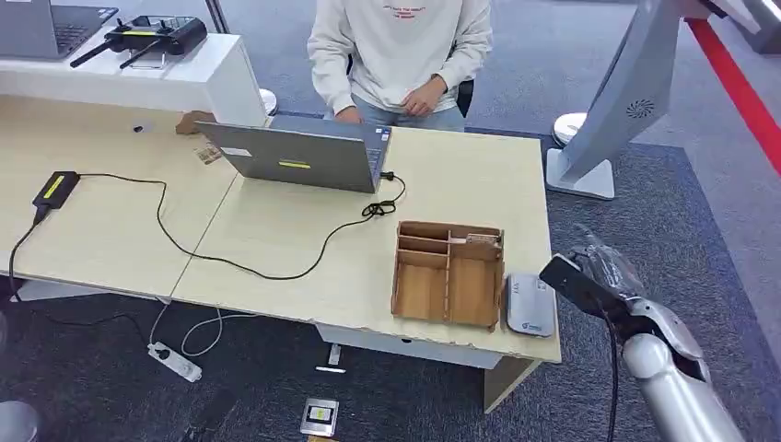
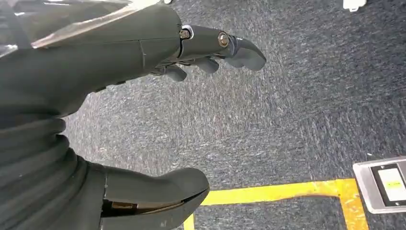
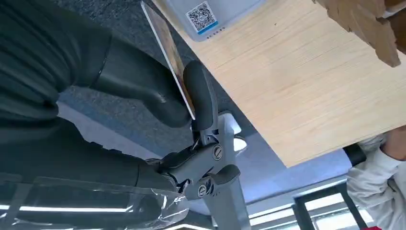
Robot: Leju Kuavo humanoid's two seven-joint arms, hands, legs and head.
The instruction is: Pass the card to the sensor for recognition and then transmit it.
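Step in hand: presenting the card to the sensor; judged as the approach, the card not yet over the reader.
Right hand (image 3: 191,115): pinches the card (image 3: 167,50) between thumb and a finger, the card seen edge-on in the right wrist view; in the head view the hand (image 1: 589,281) hangs just off the worktop's right edge, near its front right corner.
Card position: held in the air beside the worktop (image 1: 460,175), close to the sensor but apart from it; no contact visible.
Sensor (image 1: 530,304): flat grey reader lying at the front right corner of the worktop, just beside the wooden tray (image 1: 448,273); its label with a square code shows in the right wrist view (image 3: 210,17).
Left hand (image 2: 206,52): fingers apart, holding nothing, hanging over the carpet.
Person (image 1: 401,51): seated at the far edge of the worktop behind the laptop (image 1: 299,152), hands near it.
Next move, judgement: carry the card inward over the right edge and turn its flat face toward the sensor's top, holding it close above for reading.
Afterwards, judgement: the card is to be handed on, likely toward the person across the worktop.
Risk, judgement: the pinch is thin; a tilt could slip the card.
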